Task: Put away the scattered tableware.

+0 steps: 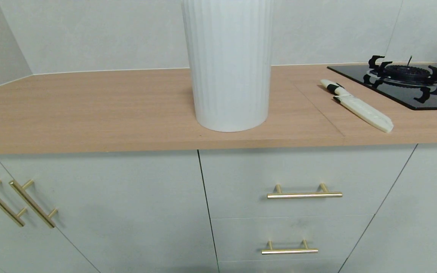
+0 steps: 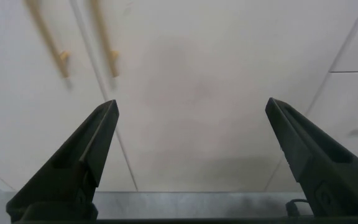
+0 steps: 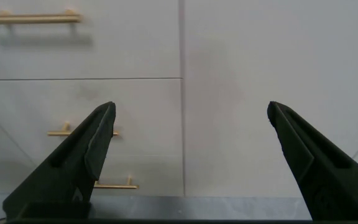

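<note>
Head view: a long wooden counter point(image 1: 89, 113) runs across the scene above pale cabinets point(image 1: 127, 208). A tall white ribbed container point(image 1: 230, 64) stands upright near the middle of the counter, close to its front edge, with its top cut off by the frame. A black glass hob point(image 1: 400, 94) with a dark burner grate sits at the counter's far right.

The knife point(image 1: 357, 106) is cream-coloured with black bands on its handle. It lies flat on the counter between the container and the hob. It is just beside the hob's near corner and well apart from the container. Its tip points right and toward the front edge.

Two brass drawer handles point(image 1: 304, 194) sit one above the other below the container. A pair of door handles point(image 1: 32, 203) slant at the lower left.

The left gripper point(image 2: 191, 106) is spread wide with nothing between its fingers, and it faces a cabinet door near the door handles. The right gripper point(image 3: 191, 107) is also spread wide and empty, and it faces the drawer fronts. Neither gripper touches anything.
</note>
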Controlling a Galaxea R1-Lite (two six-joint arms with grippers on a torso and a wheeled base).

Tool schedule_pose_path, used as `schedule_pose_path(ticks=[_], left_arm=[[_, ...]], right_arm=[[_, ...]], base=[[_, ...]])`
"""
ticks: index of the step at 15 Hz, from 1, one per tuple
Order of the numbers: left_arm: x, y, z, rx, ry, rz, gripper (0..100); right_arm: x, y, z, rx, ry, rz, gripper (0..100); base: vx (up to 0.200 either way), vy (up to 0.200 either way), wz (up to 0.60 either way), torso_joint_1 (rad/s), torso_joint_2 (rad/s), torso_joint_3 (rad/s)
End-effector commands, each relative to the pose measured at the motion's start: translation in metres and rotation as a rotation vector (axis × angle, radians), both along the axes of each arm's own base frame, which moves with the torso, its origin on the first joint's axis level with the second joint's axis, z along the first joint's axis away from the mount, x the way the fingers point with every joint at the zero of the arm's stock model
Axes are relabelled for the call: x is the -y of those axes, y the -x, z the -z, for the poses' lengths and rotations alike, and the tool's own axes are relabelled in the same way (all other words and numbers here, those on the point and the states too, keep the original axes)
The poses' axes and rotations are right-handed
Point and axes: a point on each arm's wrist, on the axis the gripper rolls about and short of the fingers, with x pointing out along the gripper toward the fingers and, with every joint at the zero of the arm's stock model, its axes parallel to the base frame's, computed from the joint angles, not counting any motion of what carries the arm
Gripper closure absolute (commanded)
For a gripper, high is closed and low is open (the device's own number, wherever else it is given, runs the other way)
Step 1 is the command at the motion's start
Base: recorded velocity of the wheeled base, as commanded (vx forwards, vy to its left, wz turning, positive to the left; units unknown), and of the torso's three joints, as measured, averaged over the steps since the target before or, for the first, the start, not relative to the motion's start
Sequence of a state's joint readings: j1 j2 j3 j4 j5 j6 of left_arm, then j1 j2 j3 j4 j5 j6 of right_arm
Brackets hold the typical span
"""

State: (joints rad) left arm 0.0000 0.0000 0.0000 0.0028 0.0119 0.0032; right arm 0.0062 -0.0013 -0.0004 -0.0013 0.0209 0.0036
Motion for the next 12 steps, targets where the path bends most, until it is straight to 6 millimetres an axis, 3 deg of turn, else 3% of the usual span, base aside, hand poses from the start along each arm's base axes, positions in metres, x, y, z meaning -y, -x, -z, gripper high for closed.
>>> schedule_pose_path(ticks=[1,12], left_arm=[[0.0000,-0.0001,0.0000,-0.002,0.000,0.000,0],[0.0000,0.0000,0.0000,0.000,0.000,0.000,0]], right_arm=[[0.0000,-0.0001,0.0001,-0.001,0.001,-0.001,0],[0.0000,-0.0001,-0.0001,0.000,0.005,-0.001,0]], base=[[0.000,0.000,0.00,0.000,0.00,0.000],[0.000,0.000,0.00,0.000,0.00,0.000]])
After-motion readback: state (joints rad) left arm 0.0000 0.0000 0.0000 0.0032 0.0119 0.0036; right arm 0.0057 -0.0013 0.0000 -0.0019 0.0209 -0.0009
